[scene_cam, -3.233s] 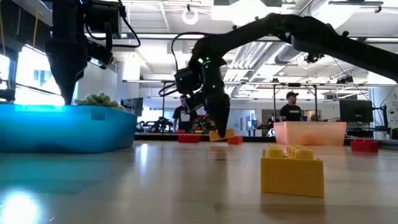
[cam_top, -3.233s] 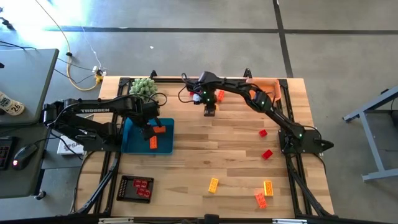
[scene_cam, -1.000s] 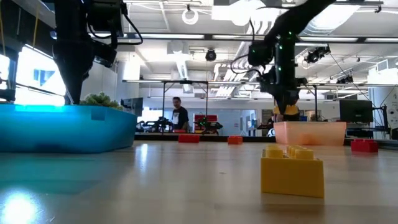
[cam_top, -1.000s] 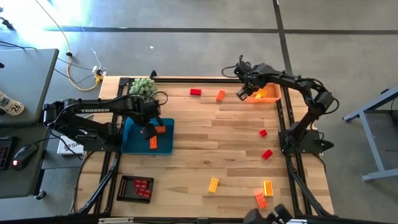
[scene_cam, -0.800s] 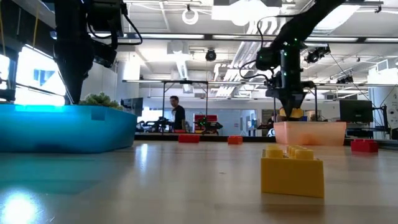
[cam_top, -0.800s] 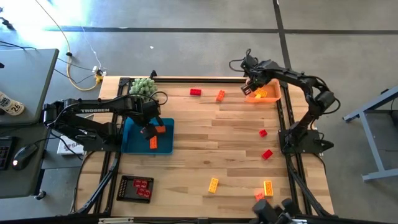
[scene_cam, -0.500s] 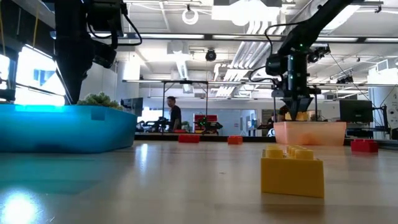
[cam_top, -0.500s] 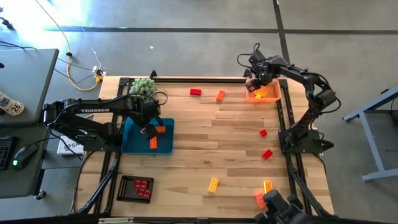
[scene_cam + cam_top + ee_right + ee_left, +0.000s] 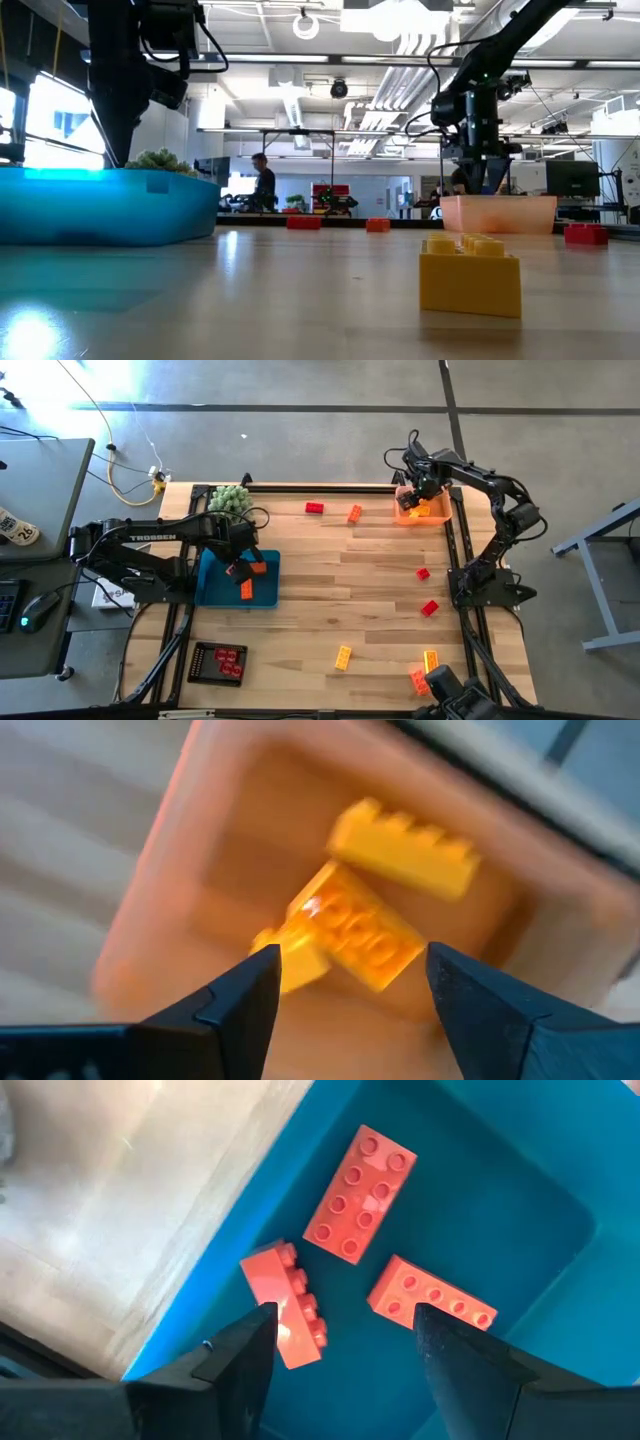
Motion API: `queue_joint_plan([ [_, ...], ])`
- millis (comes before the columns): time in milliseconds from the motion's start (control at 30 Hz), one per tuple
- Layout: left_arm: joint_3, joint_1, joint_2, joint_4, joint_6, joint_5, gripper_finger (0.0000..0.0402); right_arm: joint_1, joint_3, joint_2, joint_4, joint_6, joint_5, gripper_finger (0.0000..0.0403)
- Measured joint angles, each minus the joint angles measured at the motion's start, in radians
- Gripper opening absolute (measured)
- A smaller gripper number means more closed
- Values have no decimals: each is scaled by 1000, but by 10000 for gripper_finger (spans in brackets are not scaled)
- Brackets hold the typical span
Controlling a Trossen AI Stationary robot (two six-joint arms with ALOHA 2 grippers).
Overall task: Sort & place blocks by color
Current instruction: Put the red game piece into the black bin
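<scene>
My right gripper (image 9: 418, 490) (image 9: 350, 960) hangs open, pointing down over the orange tray (image 9: 441, 517) at the far right corner. Three yellow blocks (image 9: 400, 845) (image 9: 345, 935) lie in that tray below the fingers. My left gripper (image 9: 240, 567) (image 9: 340, 1320) hangs open over the blue tray (image 9: 212, 588) at the left, where three orange blocks (image 9: 360, 1192) (image 9: 290, 1305) (image 9: 430, 1293) lie on the floor. Loose on the table are red blocks (image 9: 314, 508) (image 9: 423, 573) (image 9: 430, 607), orange blocks (image 9: 354, 514) (image 9: 418, 681) and yellow blocks (image 9: 343, 657) (image 9: 431, 660).
A black tray (image 9: 218, 663) with red blocks sits at the near left. A fuzzy green plant (image 9: 230, 498) stands at the far left behind the blue tray. A dark shape (image 9: 455, 700) pokes in at the table's near edge. A person walks in the room beyond.
My right gripper has carried a yellow block toward the table's far right corner, stopped over the orange tray and opened. The block has dropped into the tray beside the two other yellow ones.
</scene>
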Motion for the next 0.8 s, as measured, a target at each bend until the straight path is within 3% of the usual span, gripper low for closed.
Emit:
queue_joint_plan([
  [167,0,0,0,2,-1,-18,223,12,0,0,-87,75,-100,238],
  [400,0,0,0,3,1,-43,223,72,0,-28,-105,119,-101,238],
  [800,0,0,0,3,28,-60,223,273,0,-163,-195,354,-115,238],
])
